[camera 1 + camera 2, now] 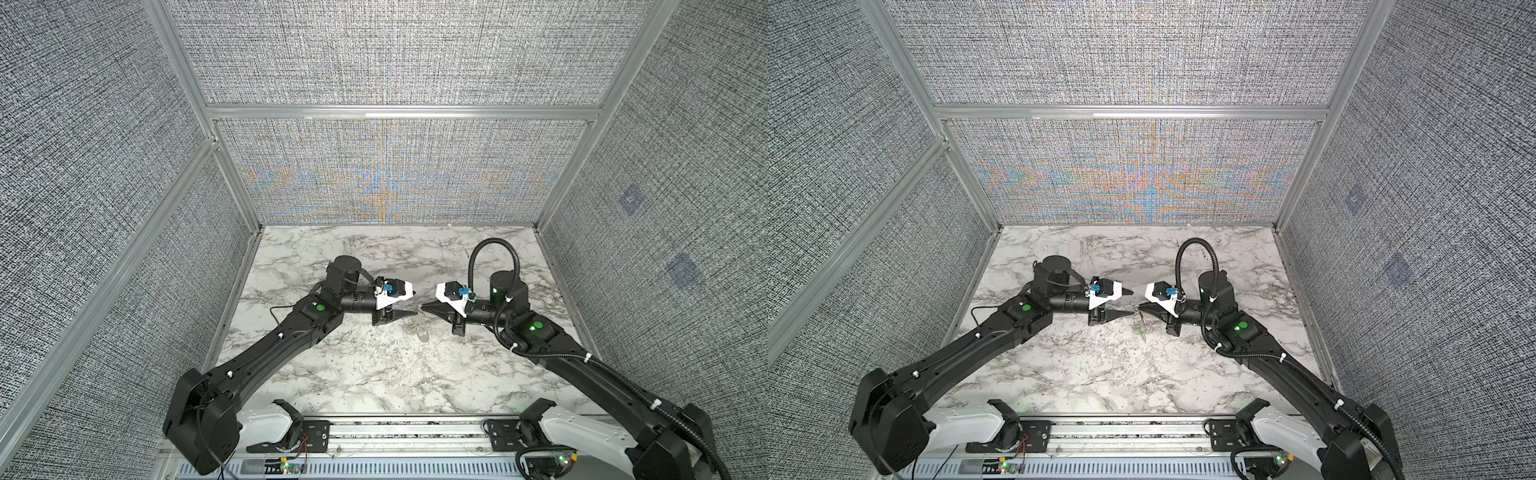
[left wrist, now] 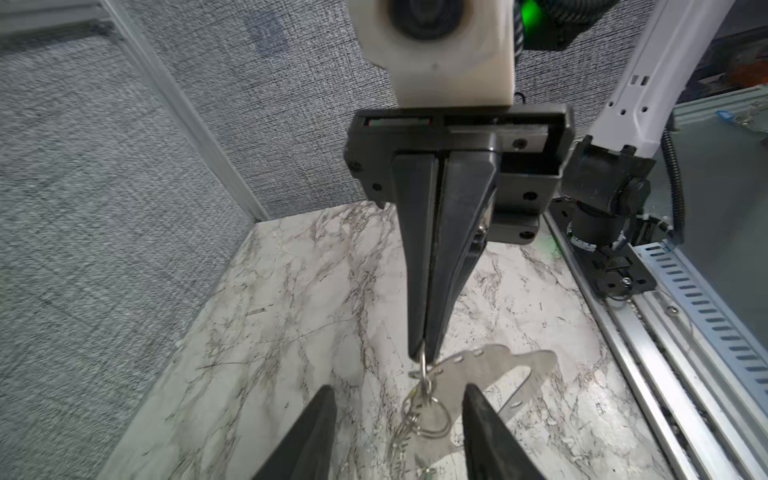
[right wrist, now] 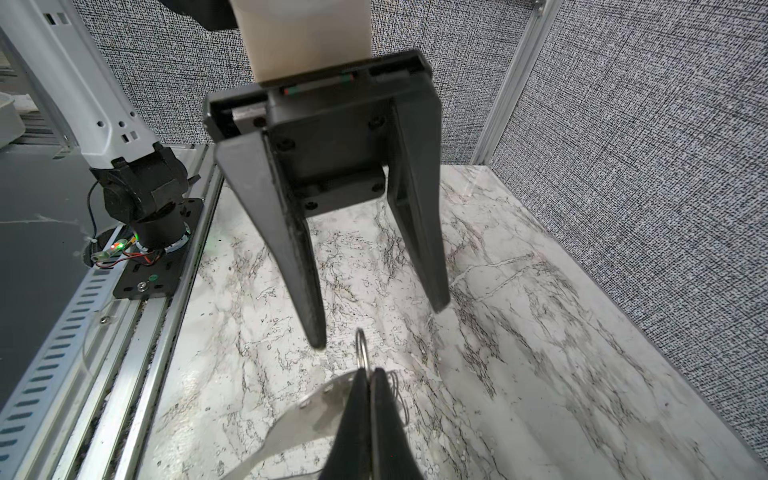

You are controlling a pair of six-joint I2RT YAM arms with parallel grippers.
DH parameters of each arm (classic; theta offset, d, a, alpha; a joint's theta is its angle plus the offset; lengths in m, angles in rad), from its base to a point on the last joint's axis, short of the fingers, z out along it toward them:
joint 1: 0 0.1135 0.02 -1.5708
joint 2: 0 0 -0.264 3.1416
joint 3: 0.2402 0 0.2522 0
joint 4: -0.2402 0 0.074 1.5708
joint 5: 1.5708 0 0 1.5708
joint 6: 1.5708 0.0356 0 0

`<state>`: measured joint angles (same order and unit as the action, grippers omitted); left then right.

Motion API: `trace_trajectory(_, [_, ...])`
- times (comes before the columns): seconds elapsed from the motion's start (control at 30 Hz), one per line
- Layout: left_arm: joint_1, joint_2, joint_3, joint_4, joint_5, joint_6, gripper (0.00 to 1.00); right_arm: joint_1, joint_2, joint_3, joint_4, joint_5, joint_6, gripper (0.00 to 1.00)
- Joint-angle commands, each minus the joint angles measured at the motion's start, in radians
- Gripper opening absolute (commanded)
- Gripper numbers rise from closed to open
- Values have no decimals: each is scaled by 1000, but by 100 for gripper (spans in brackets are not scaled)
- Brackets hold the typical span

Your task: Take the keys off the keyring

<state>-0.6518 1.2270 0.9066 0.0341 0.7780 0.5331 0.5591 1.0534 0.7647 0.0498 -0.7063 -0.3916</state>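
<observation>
Right end effector (image 2: 424, 353) pinches small ring (image 2: 422, 368); left end effector (image 3: 379, 325) open, opposite, horizontal.

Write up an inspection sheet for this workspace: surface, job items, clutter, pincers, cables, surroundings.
Surface: white marble-pattern table, no spills seen.
Job's things: flat metal keyring joined to a small ring; keys dangle beneath, blurred, not yet off.
Clutter: nothing seen.
Pincers: right pincer shut on the small ring; left pincer open, facing it, holding nothing.
Cables: black ribbed hose arches over the right arm; thin black wire loops beside the left arm.
Surroundings: grey fabric walls in an aluminium frame.
</observation>
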Motion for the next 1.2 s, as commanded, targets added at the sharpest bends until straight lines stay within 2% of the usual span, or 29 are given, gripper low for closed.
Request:
trace_trajectory(0.0, [3,-59,-63,130,-100,-58,52,1,-1,-1,55,-10,28,0])
trace_trajectory(0.2, [2,-65,-85,81,-61,-54,38,1,10,13,24,-2,33,0])
trace_trajectory(0.47, [-8,-51,-55,40,-81,-17,29,2,32,68,-98,23,-25,0])
trace_trajectory(0.7, [-34,4,12,-23,-98,28,28,9,49,112,-199,50,-68,0])
trace_trajectory(1.17, [-67,68,103,-161,-104,93,24,26,78,152,-294,107,-122,0])
